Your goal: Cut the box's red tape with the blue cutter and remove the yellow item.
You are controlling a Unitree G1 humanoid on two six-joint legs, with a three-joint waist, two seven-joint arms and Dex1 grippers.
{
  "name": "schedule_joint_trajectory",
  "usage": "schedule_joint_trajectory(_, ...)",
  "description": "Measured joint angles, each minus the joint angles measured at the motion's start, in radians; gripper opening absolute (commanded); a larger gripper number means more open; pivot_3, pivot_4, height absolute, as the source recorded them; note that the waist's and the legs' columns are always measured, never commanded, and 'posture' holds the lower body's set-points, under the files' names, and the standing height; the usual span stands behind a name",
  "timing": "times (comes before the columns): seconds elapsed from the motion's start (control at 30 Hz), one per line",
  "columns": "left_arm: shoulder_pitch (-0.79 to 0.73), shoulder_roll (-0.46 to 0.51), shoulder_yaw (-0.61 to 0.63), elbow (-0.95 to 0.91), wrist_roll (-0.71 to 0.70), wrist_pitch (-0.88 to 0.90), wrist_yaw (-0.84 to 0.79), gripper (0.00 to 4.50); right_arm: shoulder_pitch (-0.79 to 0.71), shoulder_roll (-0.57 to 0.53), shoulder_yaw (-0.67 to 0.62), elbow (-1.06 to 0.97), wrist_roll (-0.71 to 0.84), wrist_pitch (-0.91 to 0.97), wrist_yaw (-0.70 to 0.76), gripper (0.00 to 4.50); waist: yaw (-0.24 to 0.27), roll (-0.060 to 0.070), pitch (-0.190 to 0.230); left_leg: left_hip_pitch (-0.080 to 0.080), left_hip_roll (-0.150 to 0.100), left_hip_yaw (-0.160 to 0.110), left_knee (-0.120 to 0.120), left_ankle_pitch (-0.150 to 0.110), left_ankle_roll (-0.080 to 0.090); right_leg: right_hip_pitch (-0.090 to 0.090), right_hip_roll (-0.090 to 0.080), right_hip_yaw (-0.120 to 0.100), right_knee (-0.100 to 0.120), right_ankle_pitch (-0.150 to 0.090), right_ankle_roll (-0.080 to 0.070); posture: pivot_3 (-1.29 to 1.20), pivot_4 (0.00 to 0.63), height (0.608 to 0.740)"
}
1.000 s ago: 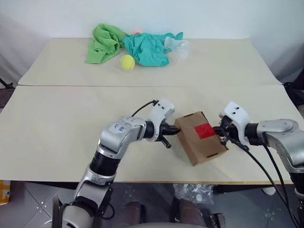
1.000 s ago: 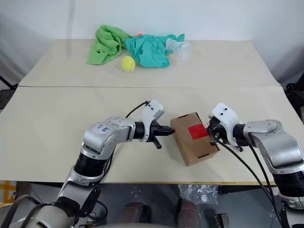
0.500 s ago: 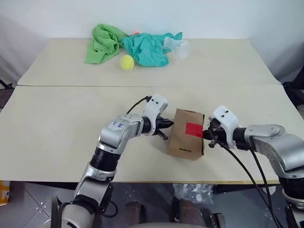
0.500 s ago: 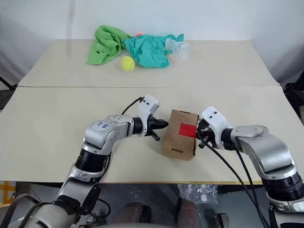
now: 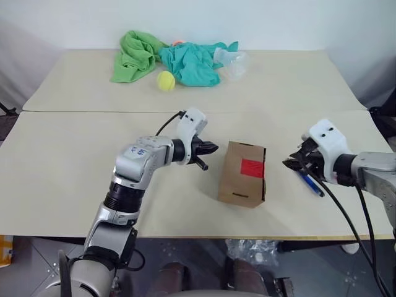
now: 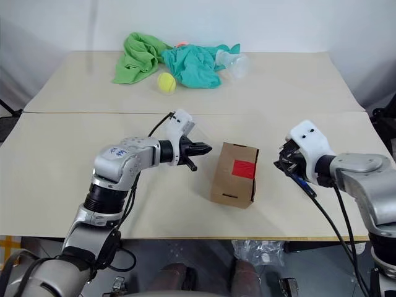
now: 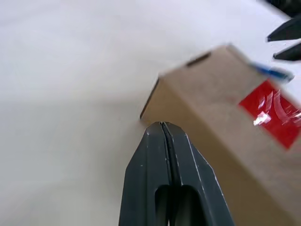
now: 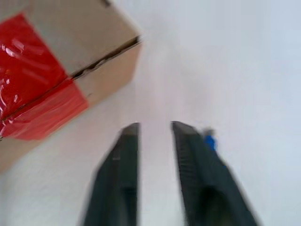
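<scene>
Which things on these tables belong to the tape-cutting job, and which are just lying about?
Part of the job:
- box, standing on the near table
- red tape on the box
- blue cutter, lying on the table by the right gripper

Lying about, at the far end:
- green cloth
- teal cloth
- tennis ball
- clear plastic cup

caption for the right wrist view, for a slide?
Open right gripper over the table, brown cardboard box with red tape nearby, slim blue cutter beside one finger.
</scene>
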Motion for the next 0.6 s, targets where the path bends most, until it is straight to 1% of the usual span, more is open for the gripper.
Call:
schedule_joint_trajectory(0.03,-0.013,-0.003,0.007,0.0,-0.015,0.001,-0.011,0.0,-0.01,0.008,-0.015,-0.015,0.015,0.032,-0.007,2.75,0.0,0.0,0.0,0.0,0.0,0.0,0.0,0.0,0.0,0.0,0.0,0.0,0.0,0.0,0.0,0.0,0.15,0.74)
schedule_joint_trajectory(0.13,-0.051,-0.027,0.007,-0.004,-0.059,0.004,-0.044,0.0,-0.069,0.074,-0.069,-0.082,0.062,0.135,-0.031,3.76,-0.001,0.0,0.0,0.001,0.0,0.0,0.0,0.0,0.0,0.0,0.0,0.0,0.0,0.0,0.0,0.0,0.15,0.74)
schedule_joint_trajectory(0.2,-0.056,-0.048,-0.018,-0.007,-0.079,0.006,-0.06,0.0,-0.11,0.138,-0.098,-0.128,0.086,0.208,-0.055,4.49,-0.001,0.0,0.0,0.001,0.0,0.0,0.0,0.0,0.0,0.0,0.0,0.0,0.0,0.0,0.0,0.0,0.15,0.74)
schedule_joint_trajectory(0.23,-0.056,-0.054,-0.042,-0.007,-0.082,0.01,-0.069,0.0,-0.122,0.184,-0.115,-0.144,0.092,0.248,-0.077,4.49,-0.002,0.0,0.0,0.001,0.0,0.0,0.0,0.0,0.0,0.0,0.0,0.0,0.0,0.0,0.0,0.0,0.15,0.74)
schedule_joint_trajectory(0.3,-0.055,-0.058,-0.078,-0.007,-0.086,0.012,-0.082,0.0,-0.123,0.242,-0.121,-0.156,0.096,0.291,-0.117,4.49,-0.002,0.0,0.0,0.001,0.0,0.0,0.0,0.0,0.0,0.0,0.0,0.0,0.001,0.0,0.0,0.0,0.15,0.74)
schedule_joint_trajectory(0.4,-0.052,-0.039,-0.127,-0.002,-0.074,0.007,-0.087,0.0,-0.095,0.292,-0.127,-0.175,0.097,0.302,-0.18,4.49,-0.002,0.0,0.0,0.001,-0.001,0.001,-0.001,0.0,0.0,0.0,0.0,0.001,0.001,0.0,0.0,0.0,0.15,0.74)
schedule_joint_trajectory(0.6,-0.032,-0.021,-0.189,0.04,-0.028,-0.04,-0.086,0.0,0.054,0.317,-0.153,-0.251,0.126,0.302,-0.221,4.49,-0.002,0.0,0.0,0.001,-0.002,0.002,-0.002,0.0,0.001,-0.001,0.0,0.002,0.0,0.0,0.0,0.0,0.15,0.74)
